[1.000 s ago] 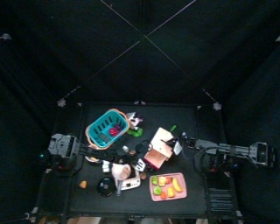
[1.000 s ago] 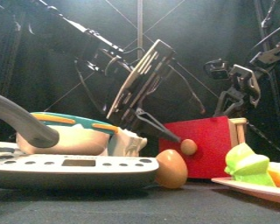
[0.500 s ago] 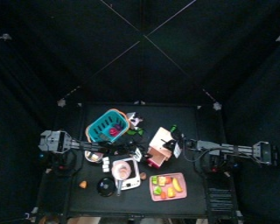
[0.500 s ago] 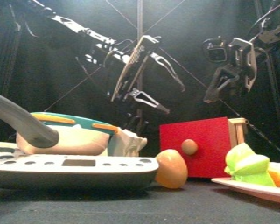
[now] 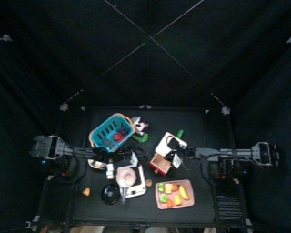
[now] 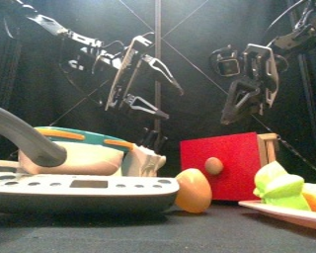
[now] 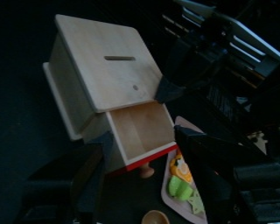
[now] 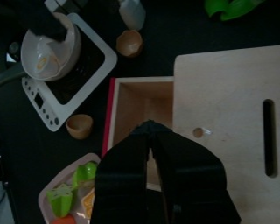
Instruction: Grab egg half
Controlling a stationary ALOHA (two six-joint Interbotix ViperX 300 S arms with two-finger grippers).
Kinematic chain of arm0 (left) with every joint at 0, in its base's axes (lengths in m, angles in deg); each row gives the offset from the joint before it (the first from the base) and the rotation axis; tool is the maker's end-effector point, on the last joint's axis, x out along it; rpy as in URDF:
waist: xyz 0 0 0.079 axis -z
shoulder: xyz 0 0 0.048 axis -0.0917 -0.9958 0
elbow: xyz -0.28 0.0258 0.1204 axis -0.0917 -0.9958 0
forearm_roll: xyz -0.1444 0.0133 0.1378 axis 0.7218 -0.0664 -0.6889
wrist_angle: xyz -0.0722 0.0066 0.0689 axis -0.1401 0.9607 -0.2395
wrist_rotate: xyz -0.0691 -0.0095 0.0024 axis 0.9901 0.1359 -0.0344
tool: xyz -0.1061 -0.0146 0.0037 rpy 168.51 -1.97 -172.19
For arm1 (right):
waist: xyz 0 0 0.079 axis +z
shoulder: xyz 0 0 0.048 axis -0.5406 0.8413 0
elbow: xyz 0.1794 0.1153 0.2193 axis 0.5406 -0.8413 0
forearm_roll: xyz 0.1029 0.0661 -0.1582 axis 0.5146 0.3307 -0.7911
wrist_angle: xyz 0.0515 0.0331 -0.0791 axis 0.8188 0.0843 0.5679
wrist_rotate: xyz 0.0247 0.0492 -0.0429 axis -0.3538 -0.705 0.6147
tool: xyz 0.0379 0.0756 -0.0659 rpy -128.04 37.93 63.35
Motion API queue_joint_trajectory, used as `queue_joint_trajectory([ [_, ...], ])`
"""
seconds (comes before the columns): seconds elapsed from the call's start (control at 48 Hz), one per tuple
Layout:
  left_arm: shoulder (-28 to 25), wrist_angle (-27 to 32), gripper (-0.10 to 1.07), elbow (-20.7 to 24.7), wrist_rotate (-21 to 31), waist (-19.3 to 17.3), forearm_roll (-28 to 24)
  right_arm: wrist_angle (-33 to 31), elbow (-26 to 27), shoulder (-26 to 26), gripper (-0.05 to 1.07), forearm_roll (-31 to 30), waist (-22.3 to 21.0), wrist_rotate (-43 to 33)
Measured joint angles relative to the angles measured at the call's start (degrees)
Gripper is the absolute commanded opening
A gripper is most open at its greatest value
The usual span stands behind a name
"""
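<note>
A brown egg half lies on the table in front of the red face of the wooden box. It also shows beside the box's open drawer. Another egg half rests by the scale. My left gripper hangs wide open above and behind the scale, with nothing in it. High over the box top, my right gripper has its jaws only slightly apart, nothing between them. Neither gripper touches an egg half.
A teal basket stands at the back left. The white kitchen scale with a bowl and a grey handle fills the front left. On the front right, a pink plate holds toy vegetables.
The box is still flat on the table. My left gripper has risen and swung left, away from it. My right gripper has moved left to above the box.
</note>
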Motion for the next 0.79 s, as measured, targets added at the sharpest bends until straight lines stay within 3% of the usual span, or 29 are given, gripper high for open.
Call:
queue_joint_trajectory([
  [0.375,7.56,-6.42,0.93,-8.70,0.00,-0.09,-4.04,-7.38,5.98,8.53,0.46,1.93,1.32,-0.09],
  [0.792,15.29,-7.03,0.93,-15.82,0.00,-0.97,-6.42,-15.73,12.92,19.69,0.46,1.41,1.41,0.09],
])
